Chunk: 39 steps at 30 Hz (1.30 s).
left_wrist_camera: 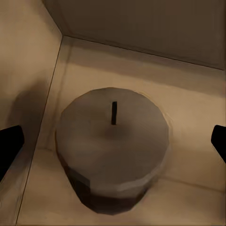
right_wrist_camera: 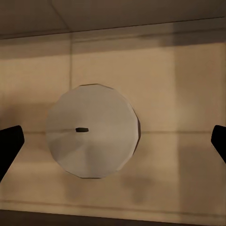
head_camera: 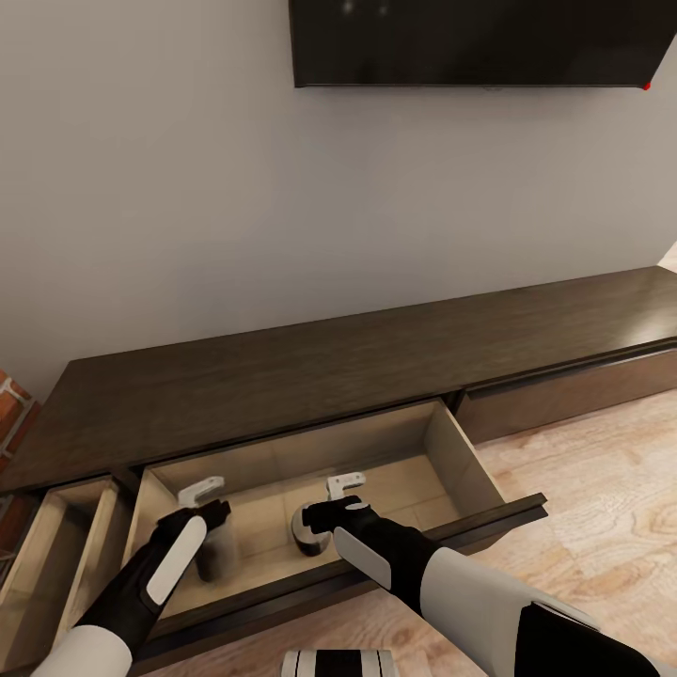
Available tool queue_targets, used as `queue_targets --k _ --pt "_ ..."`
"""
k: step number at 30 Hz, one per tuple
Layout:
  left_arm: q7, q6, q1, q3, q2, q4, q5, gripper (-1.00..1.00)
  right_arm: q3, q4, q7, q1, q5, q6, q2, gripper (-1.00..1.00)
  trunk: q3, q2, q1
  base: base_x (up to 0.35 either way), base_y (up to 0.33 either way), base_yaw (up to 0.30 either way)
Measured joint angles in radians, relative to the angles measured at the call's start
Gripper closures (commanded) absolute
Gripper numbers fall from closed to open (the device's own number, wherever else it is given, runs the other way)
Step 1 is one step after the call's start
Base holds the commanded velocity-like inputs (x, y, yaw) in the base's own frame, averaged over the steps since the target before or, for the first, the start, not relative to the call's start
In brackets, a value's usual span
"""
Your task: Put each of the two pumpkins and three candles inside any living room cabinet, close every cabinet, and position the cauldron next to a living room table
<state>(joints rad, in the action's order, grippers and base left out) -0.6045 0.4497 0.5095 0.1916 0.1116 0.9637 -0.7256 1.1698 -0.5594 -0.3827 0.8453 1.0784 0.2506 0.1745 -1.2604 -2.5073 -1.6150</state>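
- Head view: fingers of the left gripper [head_camera: 209, 515] and right gripper [head_camera: 324, 515] spread, over the cabinet's [head_camera: 376, 367] open beige drawer [head_camera: 451, 451]; dark grained wood top.
- Left wrist view: black fingertips [left_wrist_camera: 10, 143] apart around a squat grey faceted candle [left_wrist_camera: 113, 150] in the drawer corner.
- Right wrist view: fingertips [right_wrist_camera: 9, 143] apart above another candle's [right_wrist_camera: 92, 136] flat round top.
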Motion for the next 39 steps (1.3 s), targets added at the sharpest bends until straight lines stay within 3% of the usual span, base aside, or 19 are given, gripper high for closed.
queue_targets --k 7,11,15,20,23,36,39 --pt "0.006 -0.004 0.0 -0.003 0.0 0.002 0.005 -1.0 0.0 0.0 0.0 0.0 0.0 0.0 0.0 -1.0 0.0 0.0 0.0 0.0 0.0 0.0" --pt "0.008 0.003 0.0 -0.022 0.001 0.0 -0.004 -1.0 0.0 0.0 0.0 0.0 -0.001 -0.001 0.0 -1.0 0.015 0.001 0.002 0.0 0.0 0.0" --pt "0.009 0.031 0.001 -0.027 0.004 0.0 -0.067 -1.0 0.0 0.0 0.0 0.0 -0.001 -0.001 0.0 -1.0 0.031 0.002 0.004 0.0 0.0 0.0" --pt "0.01 0.126 0.001 -0.038 0.01 0.001 -0.151 -1.0 0.0 0.0 0.0 0.0 -0.001 -0.001 0.0 -1.0 0.05 0.003 0.006 0.0 0.0 0.0" --pt "0.008 0.179 0.001 -0.054 0.011 0.004 -0.175 -1.0 0.0 0.0 0.0 0.0 -0.001 -0.001 0.0 -1.0 0.062 0.004 0.007 0.0 0.0 0.0" --pt "0.006 0.3 0.003 -0.105 0.014 0.043 -0.185 -1.0 0.0 -0.001 0.0 0.0 -0.001 -0.001 0.0 -1.0 0.112 0.007 0.013 0.0 0.0 0.0" --pt "0.006 0.307 0.003 -0.139 0.013 0.047 -0.185 -1.0 0.0 -0.002 0.001 0.0 -0.001 0.0 0.0 -1.0 0.124 0.007 0.014 0.0 0.0 0.0"
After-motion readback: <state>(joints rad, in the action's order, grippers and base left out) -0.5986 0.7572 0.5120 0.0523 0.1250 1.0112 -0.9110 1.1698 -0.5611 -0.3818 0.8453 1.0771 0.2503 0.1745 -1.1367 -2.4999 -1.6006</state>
